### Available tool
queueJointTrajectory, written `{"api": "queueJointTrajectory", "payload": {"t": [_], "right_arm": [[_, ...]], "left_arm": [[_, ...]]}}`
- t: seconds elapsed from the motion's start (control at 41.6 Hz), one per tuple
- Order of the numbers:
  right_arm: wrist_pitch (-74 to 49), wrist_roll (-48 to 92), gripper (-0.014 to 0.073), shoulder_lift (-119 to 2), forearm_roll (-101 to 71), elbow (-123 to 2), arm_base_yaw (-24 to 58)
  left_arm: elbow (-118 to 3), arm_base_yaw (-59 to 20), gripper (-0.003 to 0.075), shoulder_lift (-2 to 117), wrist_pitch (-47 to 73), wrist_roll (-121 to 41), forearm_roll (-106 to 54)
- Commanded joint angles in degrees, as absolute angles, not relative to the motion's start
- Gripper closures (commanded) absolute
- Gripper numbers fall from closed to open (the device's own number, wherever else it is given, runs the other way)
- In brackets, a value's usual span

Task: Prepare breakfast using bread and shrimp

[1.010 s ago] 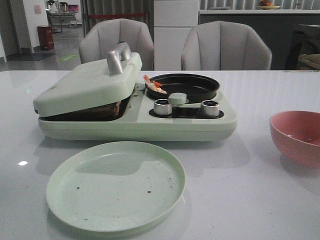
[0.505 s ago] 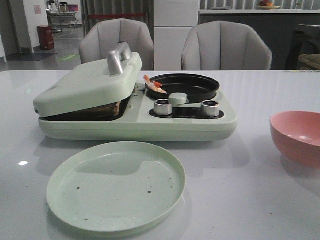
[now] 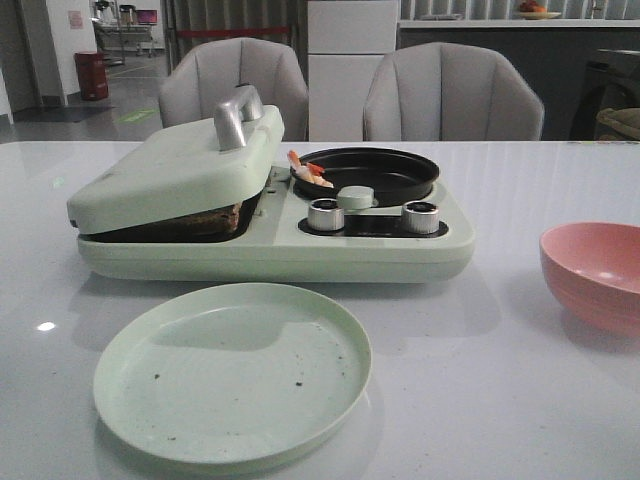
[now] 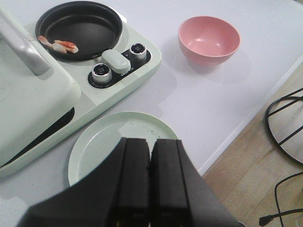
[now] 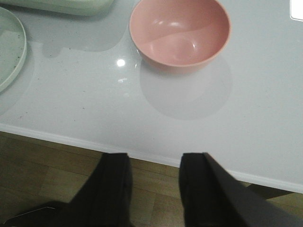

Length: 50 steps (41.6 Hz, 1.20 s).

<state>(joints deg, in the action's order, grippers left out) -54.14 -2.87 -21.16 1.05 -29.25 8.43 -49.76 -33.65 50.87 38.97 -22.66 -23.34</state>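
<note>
The shrimp (image 3: 310, 169) lie at the left rim of the round black pan (image 3: 375, 172) of the pale green breakfast maker (image 3: 280, 245); they also show in the left wrist view (image 4: 59, 45). The bread (image 3: 205, 220) shows only as a brown edge under the nearly closed lid (image 3: 180, 165). My left gripper (image 4: 150, 142) is shut and empty, high above the empty green plate (image 4: 102, 142). My right gripper (image 5: 154, 158) is open and empty, past the table's front edge, short of the pink bowl (image 5: 180, 32). Neither gripper shows in the front view.
The green plate (image 3: 232, 372) sits in front of the breakfast maker. The pink bowl (image 3: 595, 272) stands at the right. Two silver knobs (image 3: 325, 214) and a metal lid handle (image 3: 238, 115) are on the maker. Two grey chairs (image 3: 450, 95) stand behind the table.
The scene has brightened a little, most plainly on the pink bowl. Nothing on the table has moved.
</note>
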Motion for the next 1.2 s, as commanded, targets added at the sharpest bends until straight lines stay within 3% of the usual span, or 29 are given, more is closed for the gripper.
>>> {"api": "queueJointTrajectory", "payload": {"t": [0.0, 0.192, 0.601, 0.793, 0.986, 1.178], "right_arm": [[-50.5, -3.0, 0.0329, -19.7, 1.4, -29.5, 8.7], [-50.5, -3.0, 0.0554, -19.5, 1.4, -29.5, 8.7], [-49.9, -3.0, 0.0545, -19.5, 1.4, -29.5, 8.7], [-49.9, -3.0, 0.0545, -19.5, 1.4, -29.5, 8.7], [-49.9, -3.0, 0.0545, -19.5, 1.4, -29.5, 8.7], [-49.9, -3.0, 0.0545, -19.5, 1.4, -29.5, 8.7]], "left_arm": [[-51.3, -34.1, 0.0620, 50.4, 34.7, -22.2, -24.7], [-51.3, -34.1, 0.0620, 50.4, 33.5, -22.2, -24.7], [-51.3, -33.9, 0.0620, 50.5, 33.1, -22.2, -22.2], [-51.2, -28.2, 0.0619, 51.1, 34.5, -3.2, -6.3], [-51.2, -22.6, 0.0619, 51.3, 36.0, -2.6, -5.5], [-51.2, -22.3, 0.0619, 51.3, 35.4, -2.6, -5.4]]}}
